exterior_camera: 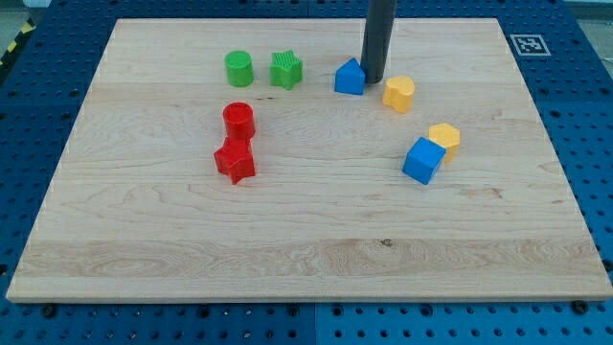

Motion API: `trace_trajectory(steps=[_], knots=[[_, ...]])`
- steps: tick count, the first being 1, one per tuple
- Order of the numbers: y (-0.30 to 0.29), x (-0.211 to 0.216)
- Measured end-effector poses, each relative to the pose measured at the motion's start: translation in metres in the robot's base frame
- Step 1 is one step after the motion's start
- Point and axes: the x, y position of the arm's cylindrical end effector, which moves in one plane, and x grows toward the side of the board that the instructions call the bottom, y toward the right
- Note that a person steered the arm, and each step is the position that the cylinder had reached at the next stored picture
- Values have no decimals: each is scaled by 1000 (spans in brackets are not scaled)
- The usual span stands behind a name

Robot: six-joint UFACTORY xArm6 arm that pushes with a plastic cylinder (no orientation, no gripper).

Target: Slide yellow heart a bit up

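My tip (373,79) stands between the blue block (350,78) and the yellow heart (398,94), touching the blue one; there is no claw.

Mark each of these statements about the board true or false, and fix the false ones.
1. My tip is beside the blue block. True.
2. My tip is at the view's bottom of the yellow heart. False: it is to the view's upper left of it.
3. The red cylinder sits right above the red star in the view. True.
4. The green star is at the view's left of the green cylinder. False: it is at its right.
5. The blue cube adjoins a yellow block. True.
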Motion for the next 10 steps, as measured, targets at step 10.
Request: trace_trajectory(steps=[10], knots=[[32, 79]])
